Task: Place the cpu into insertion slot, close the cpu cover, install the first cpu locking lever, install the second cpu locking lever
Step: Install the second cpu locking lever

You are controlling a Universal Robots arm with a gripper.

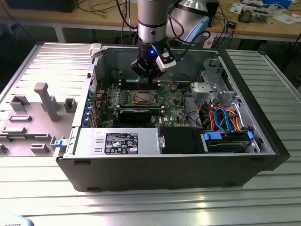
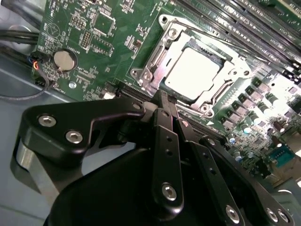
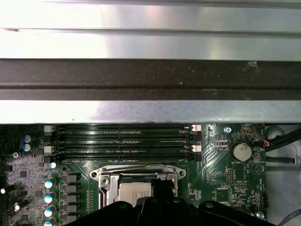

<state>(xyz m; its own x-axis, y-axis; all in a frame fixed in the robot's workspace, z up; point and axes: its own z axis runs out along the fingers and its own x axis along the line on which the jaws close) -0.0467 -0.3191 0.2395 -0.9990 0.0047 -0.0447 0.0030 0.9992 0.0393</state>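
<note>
Your computer case [image 1: 164, 160] lies open on the counter [image 1: 141, 207], with the green board [image 2: 94, 47] inside. The chip [image 2: 194, 70] already sits in its socket [image 2: 155, 61], framed by the cover [image 2: 221, 92]. Your hand [image 2: 164, 101], fingers together and empty, hangs just beside the socket's edge; press the lever gently and keep off the chip.

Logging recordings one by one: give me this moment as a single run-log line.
cpu: seated in insertion slot | cpu cover: closed over it | claw: shut, empty, at socket edge
</note>
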